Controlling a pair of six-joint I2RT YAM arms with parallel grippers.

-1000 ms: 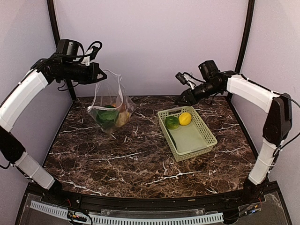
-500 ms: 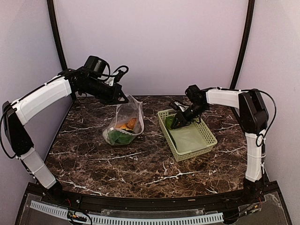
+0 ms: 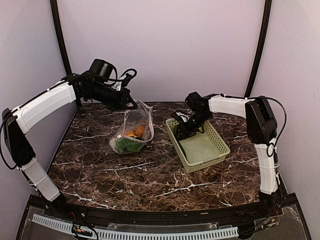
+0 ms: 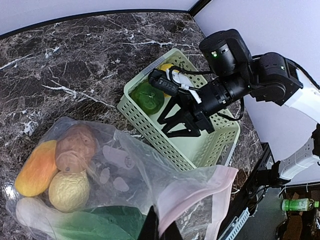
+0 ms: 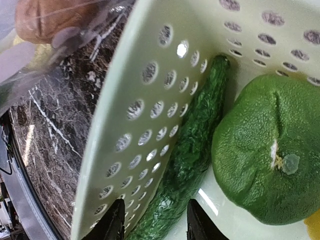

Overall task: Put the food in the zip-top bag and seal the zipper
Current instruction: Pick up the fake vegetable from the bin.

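Left claw (image 3: 131,105) high, tight on mouth of zip-top bag (image 3: 145,117); right claw (image 5: 155,206) low in basket (image 5: 150,100), half-open astride cucumber (image 5: 195,135)

On the table (image 3: 150,175), the bag (image 3: 131,132) lies left of centre in the top view, with the basket (image 3: 212,150) apart to its right. The bag holds food pieces (image 4: 75,150). In the basket's upper-left end lie a pepper (image 5: 265,150), a lemon (image 4: 165,66) to the right of it, and a cucumber (image 5: 192,145) along the wall.
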